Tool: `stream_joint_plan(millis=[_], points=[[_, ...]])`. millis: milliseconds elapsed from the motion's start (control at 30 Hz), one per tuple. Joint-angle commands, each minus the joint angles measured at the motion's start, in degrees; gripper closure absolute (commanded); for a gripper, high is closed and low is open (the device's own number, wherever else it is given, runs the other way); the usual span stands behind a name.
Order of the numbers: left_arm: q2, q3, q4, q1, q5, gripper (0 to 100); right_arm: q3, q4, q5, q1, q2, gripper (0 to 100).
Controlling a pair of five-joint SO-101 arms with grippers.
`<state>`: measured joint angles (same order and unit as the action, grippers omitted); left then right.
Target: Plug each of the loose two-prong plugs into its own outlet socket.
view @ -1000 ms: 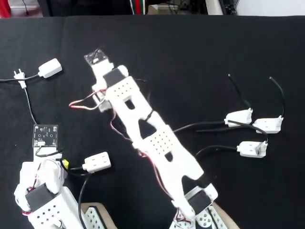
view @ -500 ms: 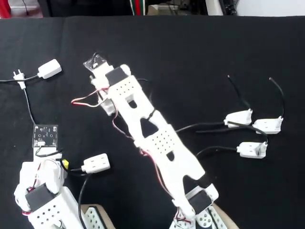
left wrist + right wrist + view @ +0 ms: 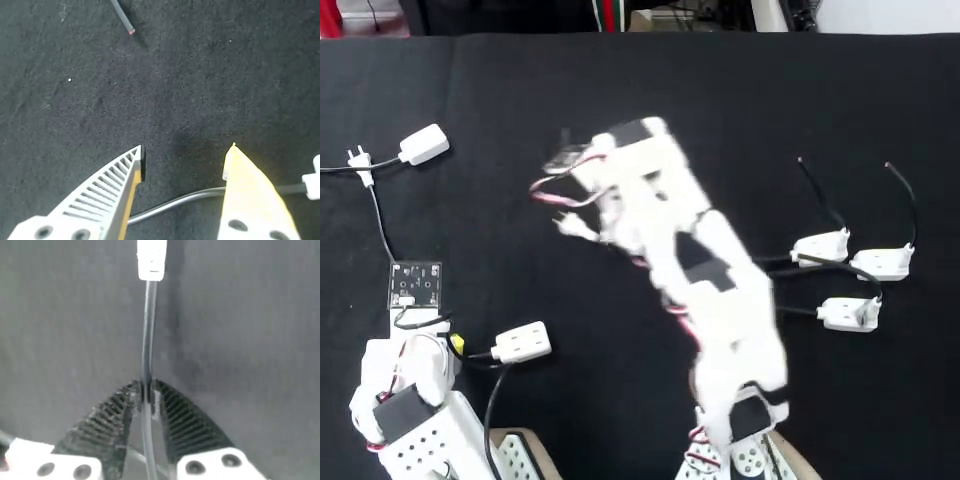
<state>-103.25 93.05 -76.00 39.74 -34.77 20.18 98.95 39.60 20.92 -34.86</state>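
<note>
— First entry?
— White plug (image 3: 151, 260): smooth, boxy moulded plastic on the end of a thin, round black cable (image 3: 146, 340).
— Position against the jaws?
— Straight out beyond the tips of the right gripper (image 3: 147, 390), above the cloth. Ribbed black fingers (image 3: 117, 412) pinched tight on the cable, not on the plug body.
— Other gripper?
— Left gripper (image 3: 186, 150): spread wide over the matte black cloth (image 3: 210, 75). One ribbed white finger, one plain yellow. Second cable (image 3: 170, 204) on the cloth between them.
— Counts, from above?
— Five white blocks on cables: corner block (image 3: 424, 144) at far left, near block (image 3: 523, 341) beside the left arm (image 3: 410, 410), cluster of three (image 3: 848, 312) at right. One small two-prong plug (image 3: 360, 157) just beside the corner block.
</note>
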Motion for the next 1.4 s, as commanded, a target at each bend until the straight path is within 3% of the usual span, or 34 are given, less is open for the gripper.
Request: stream_joint_plan(millis=[0, 133, 267, 400, 600, 700, 900, 1067, 1167, 1367], points=[[0.26, -0.22, 0.18, 0.04, -0.35, 73, -9.63, -0.09, 14.51, -9.05, 11.21, 98.7], [0.26, -0.22, 0.09, 0.04, -0.35, 73, -16.57, -4.13, 28.75, -14.51, 15.34, 98.3], [0.26, -0.22, 0.09, 0.04, -0.35, 73, -17.36, -12.31, 29.45, -13.45, 15.69, 92.9], [0.26, -0.22, 0.09, 0.04, -0.35, 73, -16.4, -17.93, 21.54, -9.85, 16.48, 79.1], [0.26, -0.22, 0.09, 0.04, -0.35, 73, -11.74, -10.9, 8.7, -6.68, 21.76, 79.2], [0.26, -0.22, 0.09, 0.04, -0.35, 73, -9.54, -5.8, -3.96, -5.63, 24.4, 79.1], [0.26, -0.22, -0.09, 0.04, -0.35, 73, -8.92, -6.51, -45.27, -4.92, 19.82, 79.0], [0.26, -0.22, -0.09, 0.04, -0.35, 73, -8.84, -10.9, -69.19, -1.85, 11.56, 78.9], [0.26, -0.22, -0.09, 0.04, -0.35, 73, -8.31, -14.86, -77.8, 0.18, 7.69, 78.9], [0.26, -0.13, 0.09, 0.04, -0.35, 73, -6.46, -21.63, -88.18, 1.05, 4.26, 78.9]])
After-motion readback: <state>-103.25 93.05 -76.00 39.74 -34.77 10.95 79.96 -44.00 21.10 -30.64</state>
